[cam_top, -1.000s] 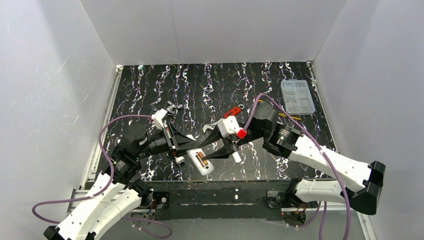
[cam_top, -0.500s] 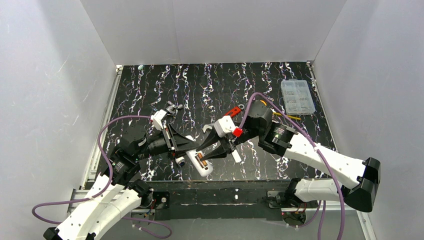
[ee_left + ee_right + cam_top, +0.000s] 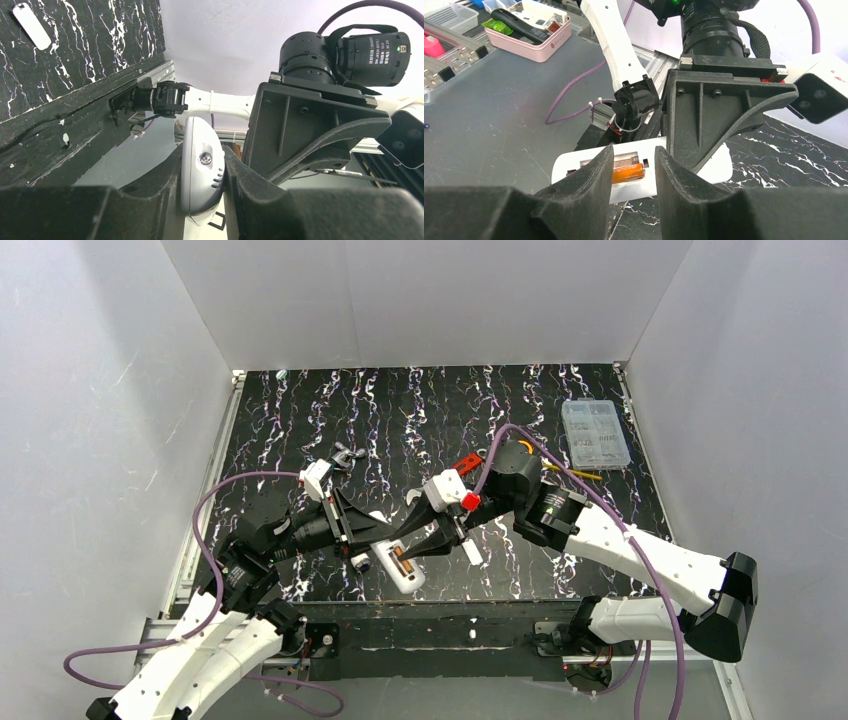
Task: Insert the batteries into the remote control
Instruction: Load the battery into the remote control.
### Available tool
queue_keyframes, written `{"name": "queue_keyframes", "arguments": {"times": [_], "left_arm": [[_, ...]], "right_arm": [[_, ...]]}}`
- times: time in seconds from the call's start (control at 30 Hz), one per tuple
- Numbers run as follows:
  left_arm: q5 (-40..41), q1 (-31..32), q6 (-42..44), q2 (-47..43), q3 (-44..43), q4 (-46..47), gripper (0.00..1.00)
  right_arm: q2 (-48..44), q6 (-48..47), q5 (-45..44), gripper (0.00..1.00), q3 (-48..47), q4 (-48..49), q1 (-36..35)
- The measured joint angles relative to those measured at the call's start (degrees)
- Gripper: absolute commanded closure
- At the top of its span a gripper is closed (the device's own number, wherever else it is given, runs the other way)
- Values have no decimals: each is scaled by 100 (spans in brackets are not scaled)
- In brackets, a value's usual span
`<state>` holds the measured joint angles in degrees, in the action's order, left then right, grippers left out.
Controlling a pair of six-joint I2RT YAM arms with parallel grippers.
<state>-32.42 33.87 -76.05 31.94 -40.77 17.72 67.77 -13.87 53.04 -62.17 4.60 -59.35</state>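
Shifted leftward, the right gripper (image 3: 634, 156) is spread over a thin orange battery (image 3: 627, 173). A slim white remote control (image 3: 199, 186) is pinched by the left gripper (image 3: 202, 159).

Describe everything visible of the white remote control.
The slim white rectangular remote control, plastic by its look, is held back-up near the table's front edge. Its battery recess is uncovered, with one orange cylindrical battery lying in it; the slot beside that looks empty. The left tool is shut on one end, where a small screw and slots show. The right tool hovers open over the recess.
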Motion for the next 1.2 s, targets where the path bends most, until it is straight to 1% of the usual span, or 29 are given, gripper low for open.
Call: {"name": "queue_keyframes", "arguments": {"times": [0.4, 1.07, 1.2], "left_arm": [[4, 0, -4, -13, 0, 26, 100], [4, 0, -17, 31, 0, 164, 100], [7, 0, -22, 39, 0, 173, 100]], "right_arm": [[-7, -92, -101, 62, 2, -7, 11], [-52, -114, -170, 62, 57, -9, 17], [-105, -111, -188, 64, 168, -11, 26]]}}
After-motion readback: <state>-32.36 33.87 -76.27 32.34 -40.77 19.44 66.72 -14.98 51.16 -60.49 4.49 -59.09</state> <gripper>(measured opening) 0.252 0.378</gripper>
